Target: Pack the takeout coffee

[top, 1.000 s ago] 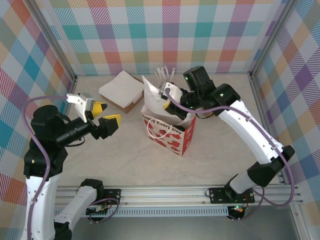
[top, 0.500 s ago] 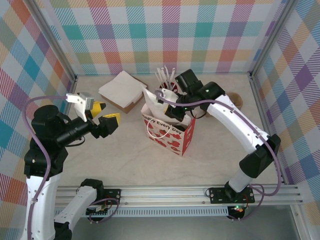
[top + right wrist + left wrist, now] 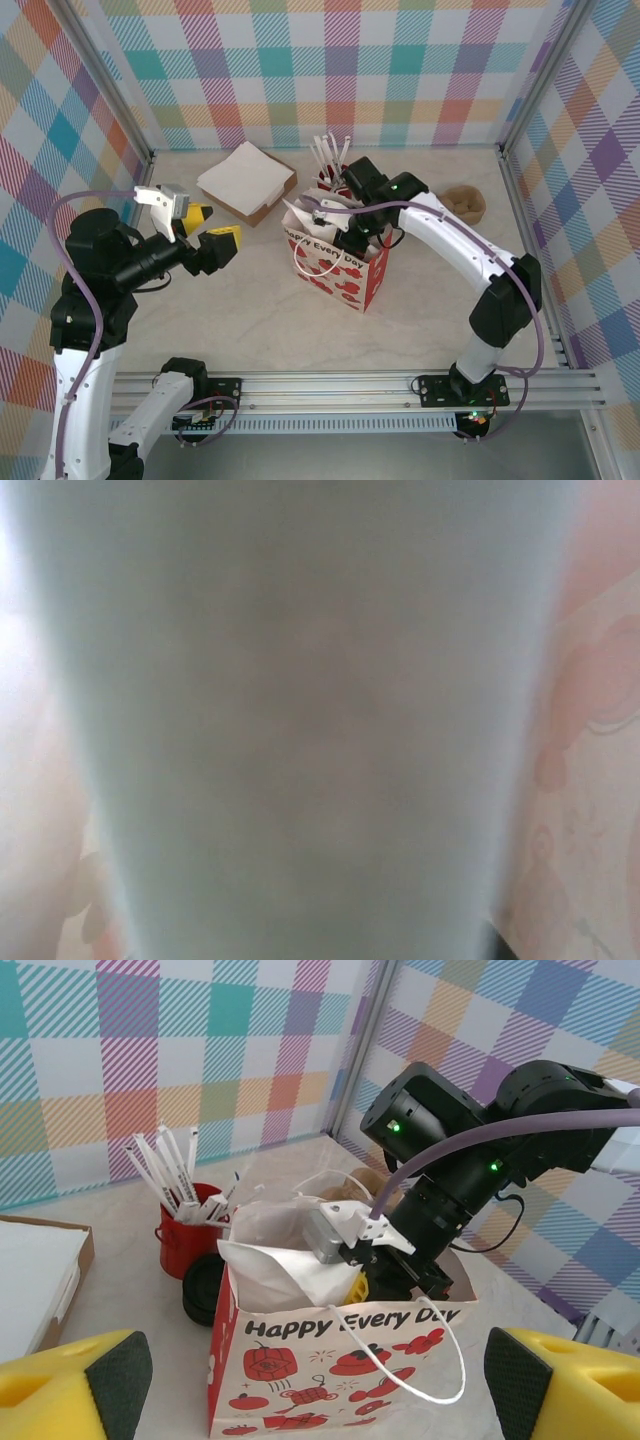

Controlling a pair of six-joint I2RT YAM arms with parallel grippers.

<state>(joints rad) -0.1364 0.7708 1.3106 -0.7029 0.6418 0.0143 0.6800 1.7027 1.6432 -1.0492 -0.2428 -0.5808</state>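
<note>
- Top view: the tall red-and-white paper bag with heart print [image 3: 338, 268] stood upright mid-table, mouth up, with the mouth's long side running from 10 to 4 o'clock.
- The right gripper [image 3: 337, 218] was dipped into the bag mouth from 2 o'clock, jaws clenched. Crumpled white paper [image 3: 300, 213] hid the fingertips, so what it pinched, if anything, could not be told.
- The left gripper [image 3: 210, 226] hovered at 9 o'clock of the bag, well apart from it, jaws released wide with nothing between them.
- A red cup of white sticks [image 3: 327, 180] stood just beside the bag at 12 o'clock.
- Left wrist view: the bag [image 3: 330, 1380] was seen head-on between the yellow pads [image 3: 60, 1385]. The right gripper [image 3: 365, 1260] sat at the rim, and the red cup [image 3: 188, 1235] was at 10 o'clock.
- Right wrist view: a blurred pale grey-green shape [image 3: 300, 720] stood with its long axis upright, wider at 12 than at 6 o'clock. Pink bag wall [image 3: 590, 780] showed at 3 o'clock. It was possibly a small green paper coffee cup close against the lens, but too blurred to tell.
- Judgement: the cup's place was unsure, likeliest down in the bag under the right gripper. That made the right arm far nearer, and the next move turned on the vertical line through the bag mouth.
</note>
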